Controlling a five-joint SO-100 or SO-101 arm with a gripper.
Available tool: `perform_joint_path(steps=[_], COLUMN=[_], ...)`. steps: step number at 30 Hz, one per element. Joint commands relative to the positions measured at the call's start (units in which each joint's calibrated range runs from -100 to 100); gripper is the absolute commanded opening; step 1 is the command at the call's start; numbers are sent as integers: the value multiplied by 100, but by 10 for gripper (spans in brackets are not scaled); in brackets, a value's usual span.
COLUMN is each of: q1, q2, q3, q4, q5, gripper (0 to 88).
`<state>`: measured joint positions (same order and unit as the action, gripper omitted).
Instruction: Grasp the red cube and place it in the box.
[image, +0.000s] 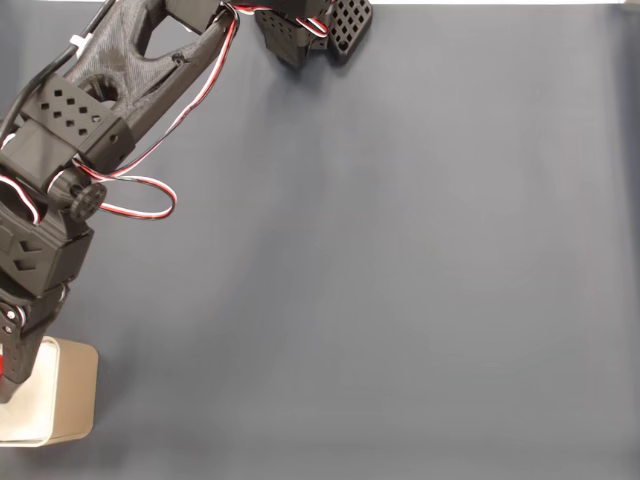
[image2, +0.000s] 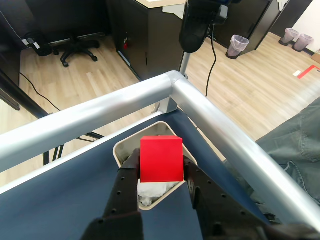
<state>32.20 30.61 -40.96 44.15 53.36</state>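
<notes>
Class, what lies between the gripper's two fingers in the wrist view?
The red cube, clamped between the gripper fingers above the box.

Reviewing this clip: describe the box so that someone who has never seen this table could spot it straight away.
Start at the dark blue table and follow it to the corner where the two silver rails meet. The box sits on the cloth just inside that corner, directly below the tool holding the red cube. It is a small tan container with rounded corners, a thin rim and a white inside.
</notes>
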Motion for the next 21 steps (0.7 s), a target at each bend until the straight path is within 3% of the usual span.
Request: perform_joint_path(steps=[1,21], q1=[55,-95], q2=[-20,-89], q3=[-311,-302], q4=[-120,-186], q5=[44,5], gripper=[85,89])
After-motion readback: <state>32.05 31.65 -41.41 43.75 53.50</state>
